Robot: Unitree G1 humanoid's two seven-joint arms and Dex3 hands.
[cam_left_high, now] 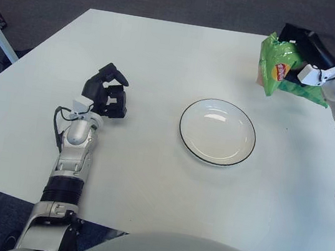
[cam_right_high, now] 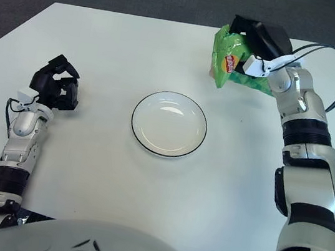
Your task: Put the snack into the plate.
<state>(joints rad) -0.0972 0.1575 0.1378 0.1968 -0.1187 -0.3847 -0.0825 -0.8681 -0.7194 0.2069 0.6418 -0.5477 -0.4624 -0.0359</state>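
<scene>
1. The right hand (cam_right_high: 263, 44) has its dark fingers (cam_right_high: 248, 31) closed over the top of the green snack bag (cam_right_high: 228, 64), gripping it at the far right of the tabletop (cam_right_high: 114, 187).
2. The fingers cover the bag's upper edge, so exactly how they pinch it is hard to make out; the bag's rear part is hidden behind the wrist.
3. The bag tilts, its red-and-yellow logo facing left; its lower edge hangs clear of the tabletop.
4. The white plate (cam_right_high: 165, 147) with a dark rim sits mid-table, well apart from the bag and holding nothing.
5. The left hand (cam_left_high: 106, 94) shows left of the plate, fingers curled, holding nothing.
</scene>
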